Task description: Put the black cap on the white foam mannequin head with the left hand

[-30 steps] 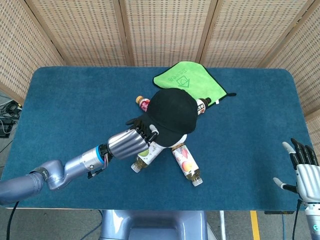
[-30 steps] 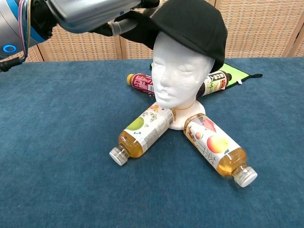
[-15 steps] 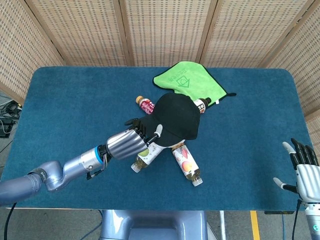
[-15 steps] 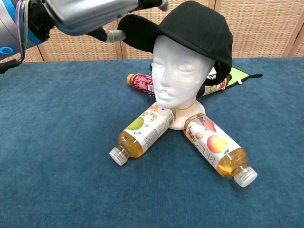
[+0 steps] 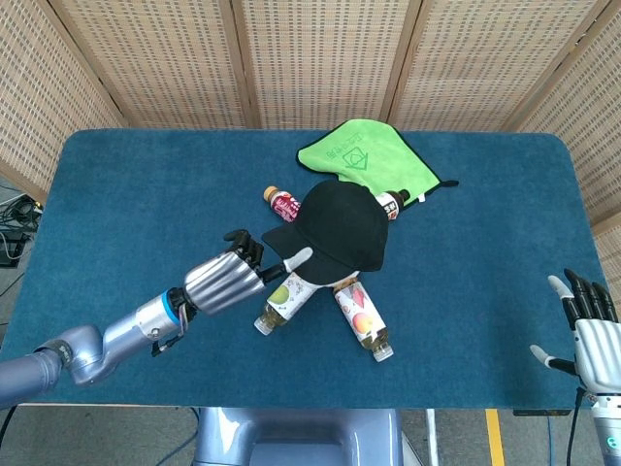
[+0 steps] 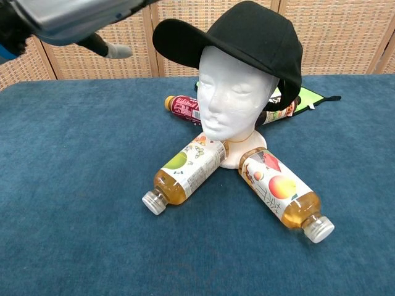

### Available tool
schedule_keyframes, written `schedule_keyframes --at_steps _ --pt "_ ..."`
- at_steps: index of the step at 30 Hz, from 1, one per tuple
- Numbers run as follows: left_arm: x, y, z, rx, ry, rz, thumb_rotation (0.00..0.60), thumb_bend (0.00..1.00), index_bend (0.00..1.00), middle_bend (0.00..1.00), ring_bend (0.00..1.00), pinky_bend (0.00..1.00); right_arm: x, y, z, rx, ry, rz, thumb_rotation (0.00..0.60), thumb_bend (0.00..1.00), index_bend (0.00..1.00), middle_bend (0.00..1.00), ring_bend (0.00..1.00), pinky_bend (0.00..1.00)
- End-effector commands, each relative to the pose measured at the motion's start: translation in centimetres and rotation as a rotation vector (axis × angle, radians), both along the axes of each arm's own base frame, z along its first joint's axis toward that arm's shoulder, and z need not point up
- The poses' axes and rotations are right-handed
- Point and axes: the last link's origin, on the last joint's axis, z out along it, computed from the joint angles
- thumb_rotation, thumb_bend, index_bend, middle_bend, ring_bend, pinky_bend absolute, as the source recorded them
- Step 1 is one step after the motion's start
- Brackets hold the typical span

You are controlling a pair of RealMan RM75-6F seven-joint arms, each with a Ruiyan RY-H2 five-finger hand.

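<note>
The black cap (image 5: 337, 225) (image 6: 244, 38) sits on top of the white foam mannequin head (image 6: 231, 98), brim pointing forward over the face. My left hand (image 5: 228, 280) (image 6: 74, 21) hovers to the left of the brim, clear of it, fingers spread and holding nothing. My right hand (image 5: 586, 325) stays at the table's near right corner, fingers apart and empty; the chest view does not show it.
Several drink bottles lie around the mannequin's base: a green-labelled one (image 6: 182, 172), a peach-labelled one (image 6: 281, 192), a red one (image 6: 183, 108) and a dark one (image 6: 279, 110). A green cloth (image 5: 369, 158) lies behind them. Wicker screens stand behind the blue table (image 5: 126, 194).
My left hand has let go of the cap's brim and drawn back to the left. The cap settled lower onto the mannequin head. The right hand has not moved.
</note>
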Motion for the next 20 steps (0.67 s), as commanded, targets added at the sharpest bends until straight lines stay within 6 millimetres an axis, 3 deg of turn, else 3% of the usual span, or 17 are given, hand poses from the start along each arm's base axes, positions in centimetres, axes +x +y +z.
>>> schedule_keyframes --at_steps 1,5,7,10,16,20 --pt "-1.9 -0.9 1.6 -0.012 -0.097 0.073 0.600 0.00 0.00 0.74 0.73 0.58 0.0 0.0 0.0 0.000 0.002 -0.001 0.600 0.05 0.13 0.00 0.00 0.00" --pt "-5.4 -3.2 3.5 -0.028 -0.220 0.172 0.600 0.00 0.00 0.53 0.57 0.48 0.1 0.0 -0.2 0.004 0.012 0.002 0.600 0.05 0.13 0.00 0.00 0.00" --pt "-6.9 -4.4 4.0 -0.031 -0.268 0.233 0.600 0.00 0.00 0.35 0.42 0.42 0.1 0.0 -0.3 0.006 0.017 0.003 0.600 0.05 0.13 0.00 0.00 0.00" --pt "-9.1 -6.5 4.3 -0.066 -0.356 0.354 0.600 0.00 0.00 0.20 0.27 0.36 0.2 0.0 -0.6 0.010 0.026 0.005 0.600 0.05 0.12 0.00 0.00 0.00" --pt "-13.1 -10.3 4.6 -0.144 -0.514 0.615 0.600 0.00 0.00 0.01 0.06 0.18 0.3 0.0 -1.0 0.017 0.047 0.010 0.600 0.05 0.10 0.00 0.00 0.00" --pt "-15.6 -12.0 4.8 -0.207 -0.576 0.834 0.600 0.00 0.00 0.00 0.00 0.01 0.4 0.0 -1.2 0.024 0.059 0.014 0.600 0.05 0.09 0.00 0.00 0.00"
